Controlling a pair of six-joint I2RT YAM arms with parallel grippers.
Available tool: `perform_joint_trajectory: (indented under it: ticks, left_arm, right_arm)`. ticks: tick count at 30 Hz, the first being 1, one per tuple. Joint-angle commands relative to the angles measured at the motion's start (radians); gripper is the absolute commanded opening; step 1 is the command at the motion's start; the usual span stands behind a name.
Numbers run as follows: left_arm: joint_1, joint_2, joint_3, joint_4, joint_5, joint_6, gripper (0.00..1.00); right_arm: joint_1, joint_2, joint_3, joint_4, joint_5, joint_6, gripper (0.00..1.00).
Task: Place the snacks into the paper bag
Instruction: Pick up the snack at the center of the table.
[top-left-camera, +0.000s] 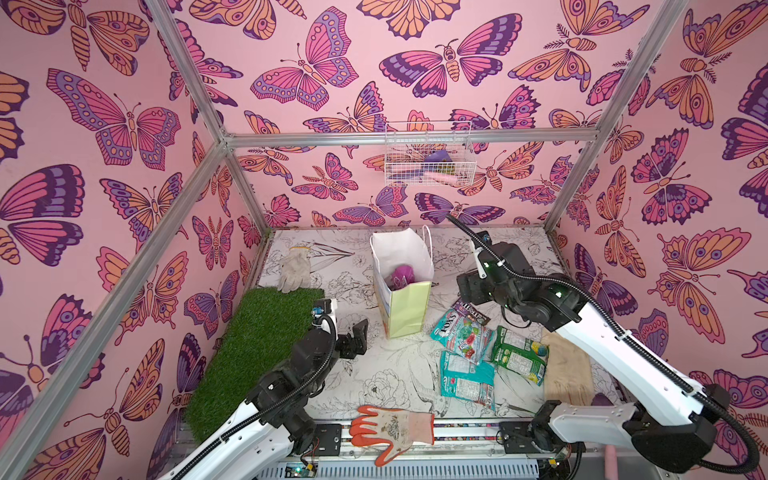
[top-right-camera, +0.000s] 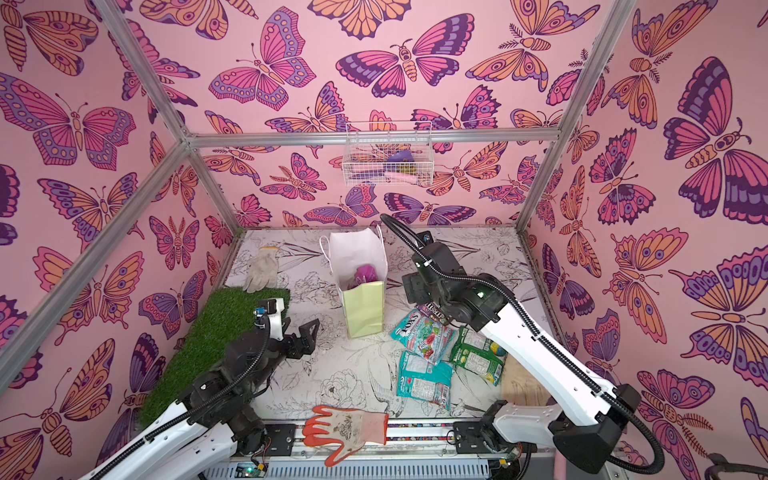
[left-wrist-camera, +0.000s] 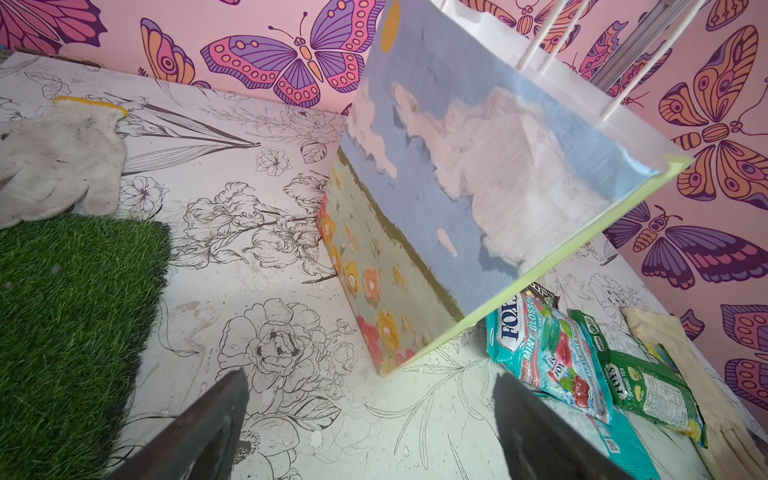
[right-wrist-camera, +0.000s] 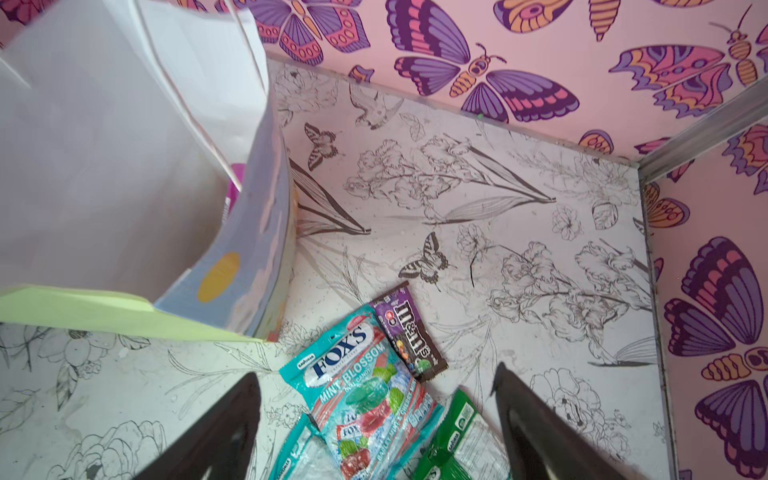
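The paper bag (top-left-camera: 405, 309) stands upright mid-table with a magenta-purple grape bag (top-left-camera: 402, 275) inside it. The other snacks lie to its right: a teal candy bag (top-left-camera: 461, 336), a second teal bag (top-left-camera: 467, 380), a green-and-yellow bag (top-left-camera: 519, 353) and a dark M&M's packet (top-left-camera: 471, 311). My right gripper (right-wrist-camera: 376, 372) hangs open and empty over the upper teal bag (right-wrist-camera: 361, 386) and the M&M's packet (right-wrist-camera: 409, 332). To the left of the paper bag (left-wrist-camera: 457, 187), my left gripper (left-wrist-camera: 370, 376) is open above bare table and holds nothing.
An orange-and-white glove (top-left-camera: 390, 430) lies at the front edge. A pale cloth glove (top-left-camera: 295, 268) sits at the back left beside a grass mat (top-left-camera: 253, 353). A beige glove (top-left-camera: 567, 370) lies under my right arm. On the back wall hangs a wire basket (top-left-camera: 430, 160).
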Motion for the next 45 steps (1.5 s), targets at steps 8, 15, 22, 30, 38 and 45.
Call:
perform_joint_trajectory:
  ticks: [8, 15, 22, 30, 38, 45]
  left_arm:
    - [-0.005, 0.004, -0.032, 0.054, 0.026, 0.021, 0.94]
    - [-0.004, 0.01, -0.038, 0.062, 0.029, 0.014, 0.94]
    - [-0.004, 0.015, -0.045, 0.068, 0.027, 0.011, 0.94]
    - [-0.005, 0.03, -0.04, 0.076, 0.026, 0.018, 0.94]
    - [-0.004, 0.055, -0.035, 0.089, 0.029, 0.019, 0.94]
    - [-0.004, 0.062, -0.03, 0.089, 0.024, 0.025, 0.94]
  right_arm:
    - [-0.041, -0.052, -0.129, -0.001, -0.05, 0.05, 0.9]
    - [-0.044, -0.043, -0.179, 0.002, -0.059, 0.071, 0.92]
    - [-0.046, -0.027, -0.241, 0.022, -0.084, 0.097, 0.93]
    - [-0.058, -0.009, -0.295, 0.028, -0.064, 0.129, 0.99]
    - [-0.092, 0.021, -0.344, 0.026, -0.048, 0.188, 0.99]
    - [-0.121, 0.026, -0.389, 0.047, -0.069, 0.227, 0.99]
